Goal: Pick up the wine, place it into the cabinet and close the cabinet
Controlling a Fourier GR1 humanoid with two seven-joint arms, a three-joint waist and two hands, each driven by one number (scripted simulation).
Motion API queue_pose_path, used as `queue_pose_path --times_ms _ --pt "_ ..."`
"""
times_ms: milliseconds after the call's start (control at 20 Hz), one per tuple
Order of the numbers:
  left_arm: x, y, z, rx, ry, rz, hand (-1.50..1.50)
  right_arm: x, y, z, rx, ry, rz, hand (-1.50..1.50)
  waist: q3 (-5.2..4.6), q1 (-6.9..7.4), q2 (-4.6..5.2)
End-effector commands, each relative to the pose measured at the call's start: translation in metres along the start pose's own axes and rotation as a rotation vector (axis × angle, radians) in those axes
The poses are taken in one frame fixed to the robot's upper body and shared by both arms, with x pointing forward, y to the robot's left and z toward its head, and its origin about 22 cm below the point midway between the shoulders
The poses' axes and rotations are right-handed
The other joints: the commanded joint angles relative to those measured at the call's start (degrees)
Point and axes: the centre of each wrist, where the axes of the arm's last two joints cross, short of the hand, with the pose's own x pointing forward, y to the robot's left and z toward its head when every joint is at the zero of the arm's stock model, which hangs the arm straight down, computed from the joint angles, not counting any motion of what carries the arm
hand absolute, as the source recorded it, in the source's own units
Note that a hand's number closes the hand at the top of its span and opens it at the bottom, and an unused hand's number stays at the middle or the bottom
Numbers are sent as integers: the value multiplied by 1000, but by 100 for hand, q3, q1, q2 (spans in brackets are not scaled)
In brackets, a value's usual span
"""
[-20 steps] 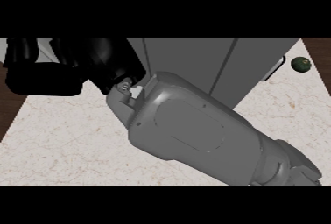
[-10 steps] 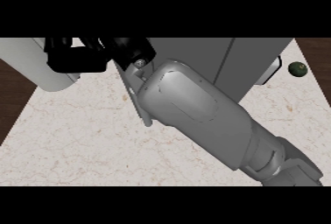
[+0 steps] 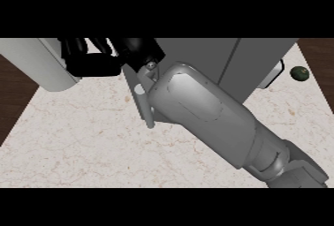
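Black right hand (image 3: 98, 59) — grip unclear | wine unseen | at cabinet (image 3: 195, 55) opening

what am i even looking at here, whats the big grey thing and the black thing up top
This is one picture taken from a humanoid robot's head, looking steeply down at a marble-patterned counter. The big grey shape is the robot's right forearm, coming in from the lower right and reaching to the far side. The black part at its end is the robot hand, at a grey cabinet beside the cabinet's open door. Whether it holds anything cannot be told. A small dark green round thing lies at the far right. The other hand is out of view.
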Motion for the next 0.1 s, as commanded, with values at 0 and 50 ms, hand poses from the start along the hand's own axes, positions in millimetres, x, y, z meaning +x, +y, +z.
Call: queue_pose_path --times_ms 0,50 --pt "0 -6 -3 1 11 10 150 -68 -74 13 -206 235 76 150 129 -214 469" --pt "1 -6 -5 -8 -1 8 150 -71 -64 13 -196 237 65 150 122 -224 469"
